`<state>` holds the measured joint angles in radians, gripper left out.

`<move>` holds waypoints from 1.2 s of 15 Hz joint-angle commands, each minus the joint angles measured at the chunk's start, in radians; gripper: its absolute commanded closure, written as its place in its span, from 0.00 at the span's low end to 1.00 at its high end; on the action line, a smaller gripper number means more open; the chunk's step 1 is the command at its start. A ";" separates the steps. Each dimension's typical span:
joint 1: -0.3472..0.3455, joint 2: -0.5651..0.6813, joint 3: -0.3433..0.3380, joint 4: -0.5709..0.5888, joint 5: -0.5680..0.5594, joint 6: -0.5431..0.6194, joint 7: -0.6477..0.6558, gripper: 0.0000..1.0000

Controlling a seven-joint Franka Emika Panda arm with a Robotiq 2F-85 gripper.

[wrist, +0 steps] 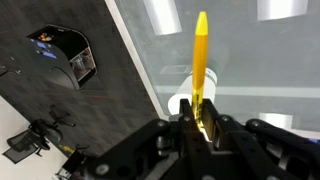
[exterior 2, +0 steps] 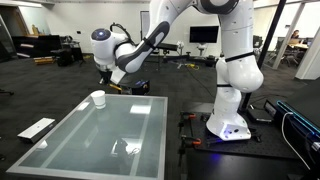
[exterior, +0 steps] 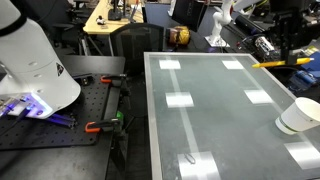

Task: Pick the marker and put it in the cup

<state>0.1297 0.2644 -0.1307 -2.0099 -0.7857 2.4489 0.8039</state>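
Observation:
My gripper [wrist: 198, 122] is shut on the yellow marker [wrist: 200, 55], which sticks out straight ahead of the jaws in the wrist view. In an exterior view the marker [exterior: 281, 63] lies level in the gripper [exterior: 288, 58], high above the glass table [exterior: 215, 110]. The white cup [exterior: 299, 115] stands upright on the table near its right edge, below and a little nearer than the gripper. In an exterior view the cup [exterior 2: 98, 98] stands at the table's far left corner, with the gripper [exterior 2: 108, 79] above it. A piece of the cup's rim [wrist: 181, 103] shows beside the jaws.
Red-handled clamps [exterior: 103, 126] hold the black board beside the table. The robot's white base [exterior 2: 228, 120] stands to one side of the table. A white-topped box [exterior 2: 37, 128] lies on the floor. Desks and chairs [exterior: 120, 20] stand behind.

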 commanded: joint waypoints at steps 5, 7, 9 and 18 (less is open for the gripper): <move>0.007 0.086 -0.007 0.085 -0.302 -0.032 0.413 0.96; 0.006 0.112 -0.003 0.109 -0.382 -0.058 0.518 0.96; 0.003 0.138 0.005 0.133 -0.450 -0.097 0.608 0.96; -0.010 0.255 0.044 0.253 -0.603 -0.245 0.862 0.96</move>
<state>0.1285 0.4781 -0.1074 -1.8161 -1.3398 2.2541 1.5902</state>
